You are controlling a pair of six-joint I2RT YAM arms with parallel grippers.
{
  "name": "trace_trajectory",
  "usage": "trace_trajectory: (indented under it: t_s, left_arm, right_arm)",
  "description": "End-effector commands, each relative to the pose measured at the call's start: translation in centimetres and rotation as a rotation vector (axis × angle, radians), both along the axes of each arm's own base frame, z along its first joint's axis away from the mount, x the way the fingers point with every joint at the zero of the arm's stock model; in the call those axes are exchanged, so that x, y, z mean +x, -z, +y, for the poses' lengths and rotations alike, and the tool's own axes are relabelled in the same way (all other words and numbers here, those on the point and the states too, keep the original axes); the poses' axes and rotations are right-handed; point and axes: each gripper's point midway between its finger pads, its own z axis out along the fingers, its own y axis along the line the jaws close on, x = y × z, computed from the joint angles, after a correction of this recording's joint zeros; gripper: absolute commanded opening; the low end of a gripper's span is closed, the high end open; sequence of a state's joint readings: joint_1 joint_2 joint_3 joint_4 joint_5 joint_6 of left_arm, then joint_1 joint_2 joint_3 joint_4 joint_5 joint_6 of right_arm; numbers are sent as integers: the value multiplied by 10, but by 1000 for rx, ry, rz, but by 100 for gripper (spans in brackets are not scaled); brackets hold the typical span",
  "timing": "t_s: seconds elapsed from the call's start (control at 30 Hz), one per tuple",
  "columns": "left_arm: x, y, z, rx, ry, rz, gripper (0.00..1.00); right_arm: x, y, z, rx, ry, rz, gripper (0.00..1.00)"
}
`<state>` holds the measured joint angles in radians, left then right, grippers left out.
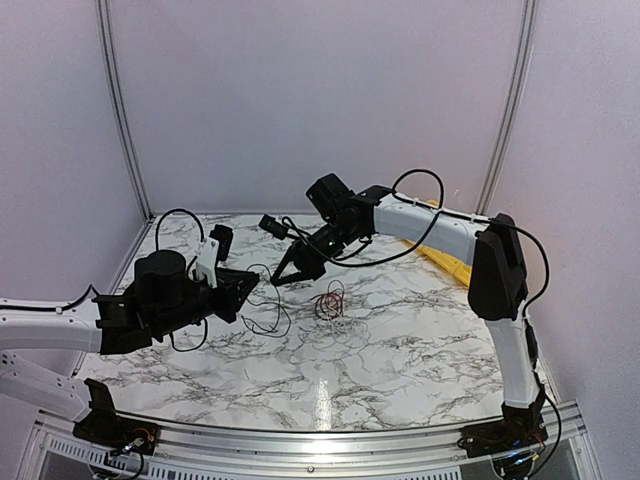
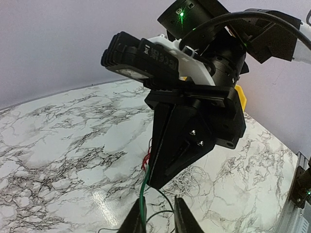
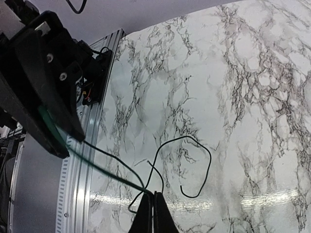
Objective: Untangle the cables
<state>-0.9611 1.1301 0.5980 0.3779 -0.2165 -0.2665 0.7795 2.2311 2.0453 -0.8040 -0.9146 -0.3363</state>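
A thin green cable point(image 2: 142, 194) runs stretched from my right gripper point(image 2: 156, 183) to my left gripper point(image 2: 159, 208), lying against its left finger point(image 2: 137, 219). The left jaws stand apart with a clear gap. My right gripper point(image 3: 154, 196) is shut on this green cable point(image 3: 97, 167) and a thin black cable point(image 3: 204, 150) that curls on the table. In the top view the two grippers, left point(image 1: 248, 283) and right point(image 1: 277, 280), almost meet tip to tip above black loops point(image 1: 268, 315). A red coil point(image 1: 330, 302) lies just right of them; it also shows in the left wrist view point(image 2: 145, 162).
A loose white coil point(image 2: 197, 177) lies on the marble table point(image 1: 400, 350) in front of the red one. A yellow object point(image 1: 445, 262) sits at the back right under the right arm. The table's metal rail point(image 3: 82, 184) runs along the front edge.
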Motion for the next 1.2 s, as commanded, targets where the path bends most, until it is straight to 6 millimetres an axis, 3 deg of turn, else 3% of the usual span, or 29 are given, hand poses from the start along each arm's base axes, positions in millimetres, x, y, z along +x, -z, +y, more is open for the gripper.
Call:
trace_trajectory:
  t_s: [0.0, 0.07, 0.3, 0.43, 0.57, 0.63, 0.73, 0.83, 1.03, 1.17]
  left_arm:
    - [8, -12, 4, -25, -50, -30, 36]
    - [9, -16, 8, -6, -65, -44, 46]
    - [17, -42, 10, 125, -74, -125, 60]
    - [22, -54, -3, 180, -41, -134, 63]
    - [28, -66, -29, 202, 30, -139, 63]
    - [34, -74, -43, 203, 50, -145, 63]
    - [43, -68, -59, 221, 68, -142, 63]
    - [50, -58, -63, 232, 50, -141, 63]
    - [59, -37, -38, 232, -44, -119, 64]
    - [57, -37, -29, 233, -62, -121, 64]
  right_arm:
    - [7, -39, -15, 46, 19, -70, 0]
    - [16, -60, -29, 78, 45, -104, 0]
    - [58, -146, -78, 209, 197, -269, 0]
    - [81, -179, -110, 234, 291, -343, 0]
    - [111, -201, -156, 228, 419, -406, 0]
    - [128, -206, -184, 217, 492, -419, 0]
    - [148, -209, -230, 193, 597, -432, 0]
    - [165, -204, -279, 161, 704, -432, 0]
    - [193, -185, -387, 91, 945, -396, 0]
    - [202, -167, -440, 34, 1071, -378, 0]
